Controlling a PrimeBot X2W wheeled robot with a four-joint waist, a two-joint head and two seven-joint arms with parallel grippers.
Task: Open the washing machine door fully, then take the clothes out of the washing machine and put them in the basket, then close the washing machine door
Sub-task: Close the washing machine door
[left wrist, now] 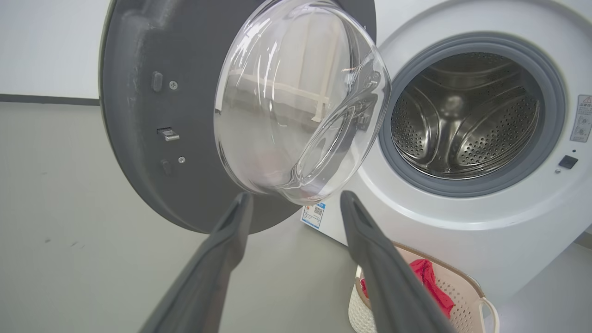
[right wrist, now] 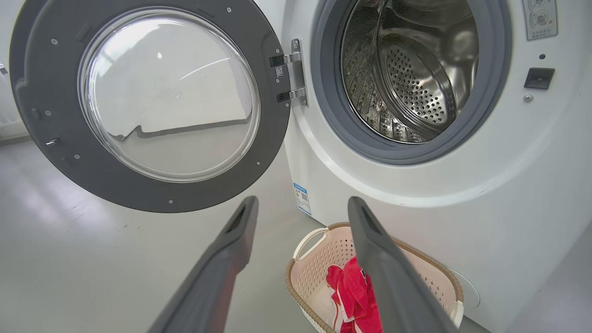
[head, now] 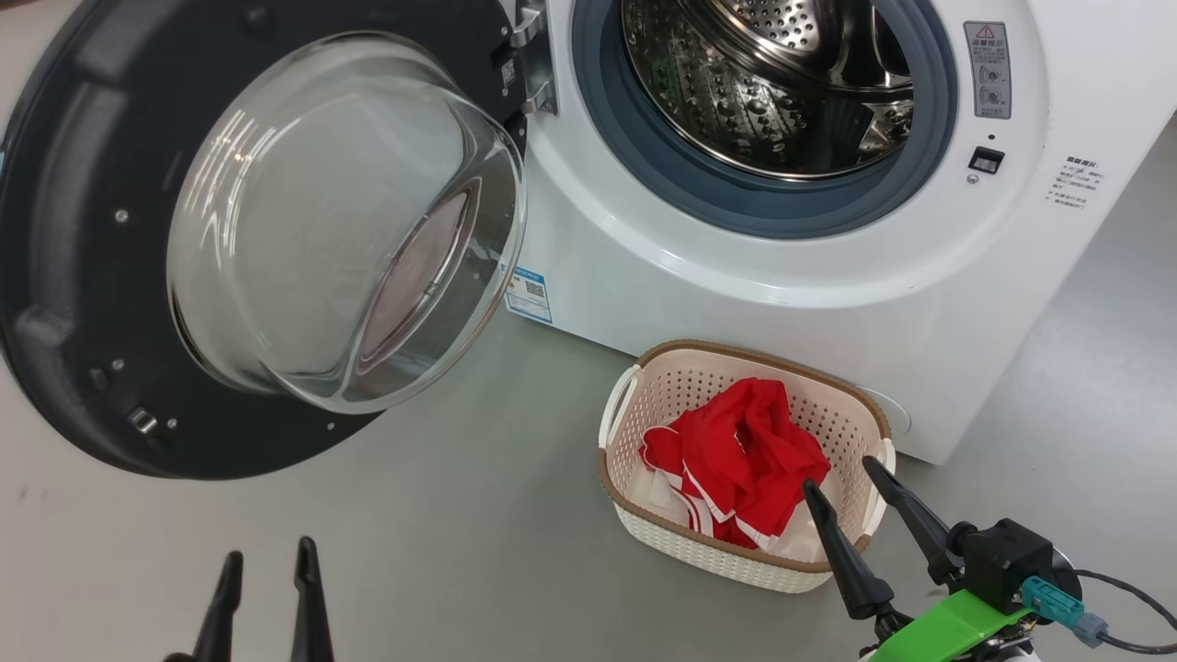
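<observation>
The washing machine door (head: 267, 230) hangs swung wide, left of the washing machine (head: 736, 294): a broad black rim around a clear, bulging glass bowl. It looks rigid, heavy and hinged, with slick glass, so the rim's outer edge seems the place to push. The red clothes (head: 745, 450) lie in the basket (head: 828, 409) at the machine's foot. The left fingers (head: 311, 598) and right fingers (head: 841, 552) are spread and hold nothing.

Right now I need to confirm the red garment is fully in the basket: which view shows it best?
The head view: the clothes lie inside the basket, seen from above, nearly unobstructed. The left wrist view shows a red scrap beside a finger; the right wrist view has a finger and the bottom edge cutting them off.
</observation>
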